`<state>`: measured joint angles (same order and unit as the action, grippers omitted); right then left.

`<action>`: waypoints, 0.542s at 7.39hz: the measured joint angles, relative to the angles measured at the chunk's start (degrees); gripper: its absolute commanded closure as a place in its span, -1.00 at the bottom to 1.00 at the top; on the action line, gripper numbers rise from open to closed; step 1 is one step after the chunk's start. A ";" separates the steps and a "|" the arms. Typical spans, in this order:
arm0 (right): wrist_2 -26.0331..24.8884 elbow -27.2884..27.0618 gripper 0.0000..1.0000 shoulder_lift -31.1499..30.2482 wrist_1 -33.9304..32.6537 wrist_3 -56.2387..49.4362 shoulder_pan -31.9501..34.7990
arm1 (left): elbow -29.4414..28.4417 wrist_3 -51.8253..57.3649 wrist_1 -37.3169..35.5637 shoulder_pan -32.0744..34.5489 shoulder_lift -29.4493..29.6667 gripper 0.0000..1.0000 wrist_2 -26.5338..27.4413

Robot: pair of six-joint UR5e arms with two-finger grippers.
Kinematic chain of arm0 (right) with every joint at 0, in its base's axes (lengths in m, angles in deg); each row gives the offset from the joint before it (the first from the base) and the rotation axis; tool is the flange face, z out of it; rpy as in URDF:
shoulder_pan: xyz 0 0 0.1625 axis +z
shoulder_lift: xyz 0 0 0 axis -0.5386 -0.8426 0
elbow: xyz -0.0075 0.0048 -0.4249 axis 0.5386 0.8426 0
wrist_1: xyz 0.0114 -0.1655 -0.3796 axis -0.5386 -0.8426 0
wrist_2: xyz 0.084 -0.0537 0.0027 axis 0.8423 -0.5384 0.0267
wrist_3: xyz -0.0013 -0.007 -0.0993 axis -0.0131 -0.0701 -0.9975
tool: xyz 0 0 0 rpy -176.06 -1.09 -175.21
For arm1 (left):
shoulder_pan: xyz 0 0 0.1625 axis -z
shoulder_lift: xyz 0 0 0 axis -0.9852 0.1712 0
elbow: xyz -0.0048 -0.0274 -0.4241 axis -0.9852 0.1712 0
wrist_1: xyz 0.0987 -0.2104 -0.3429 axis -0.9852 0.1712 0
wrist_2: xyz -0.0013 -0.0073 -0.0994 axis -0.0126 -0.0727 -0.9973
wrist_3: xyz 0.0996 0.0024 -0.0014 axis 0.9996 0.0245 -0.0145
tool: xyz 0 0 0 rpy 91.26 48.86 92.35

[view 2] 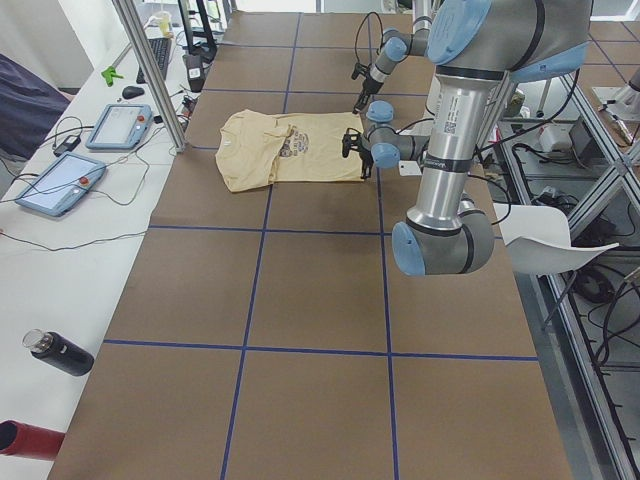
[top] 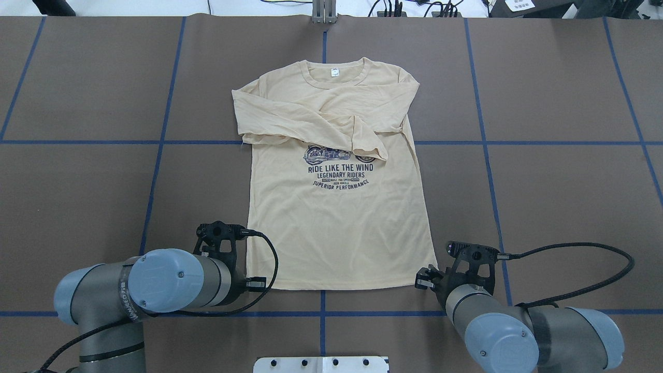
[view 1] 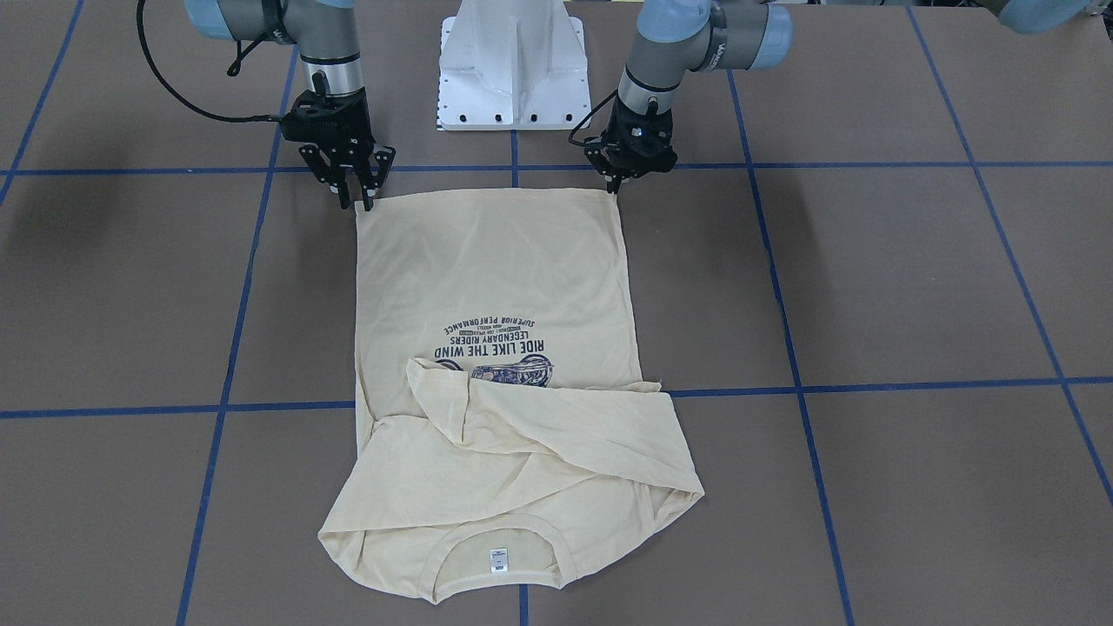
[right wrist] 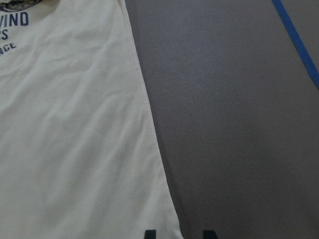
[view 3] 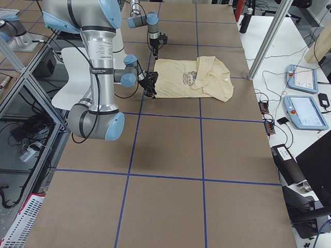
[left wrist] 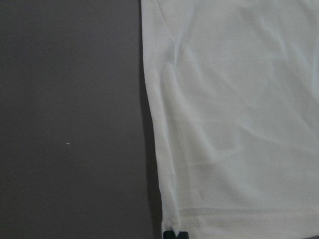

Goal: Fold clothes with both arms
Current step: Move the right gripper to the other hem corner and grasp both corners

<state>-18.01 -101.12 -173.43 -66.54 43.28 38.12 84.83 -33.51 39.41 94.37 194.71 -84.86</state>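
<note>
Shirt (top: 336,223) lies flat on the bench (top: 544,207), long axis running from the hem at the robot out to the collar. Your right gripper (view 1: 356,198) straddles one hem corner, spread. Your left gripper (view 1: 617,181) is pressed together at the other corner, equally near.

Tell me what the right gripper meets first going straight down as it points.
Likely the shirt's bottom hem corner: the right gripper has one fingertip over cloth, the other over bare table.

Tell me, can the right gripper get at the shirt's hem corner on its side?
Likely yes: the right gripper is open right at that corner of the shirt, and nothing covers the hem.
</note>
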 measured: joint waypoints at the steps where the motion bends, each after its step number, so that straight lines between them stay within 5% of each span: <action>1: -0.07 0.20 0.10 -0.13 -0.29 -0.01 -0.07 | 0.00 0.00 0.00 -0.07 0.00 1.00 -0.02; 4: -0.25 0.53 0.14 0.13 -0.47 0.09 -0.62 | 0.00 0.00 0.02 -0.16 0.00 1.00 -0.08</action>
<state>-18.26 -100.59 -173.30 -67.01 43.36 37.49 84.82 -33.51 39.43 94.21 194.71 -84.94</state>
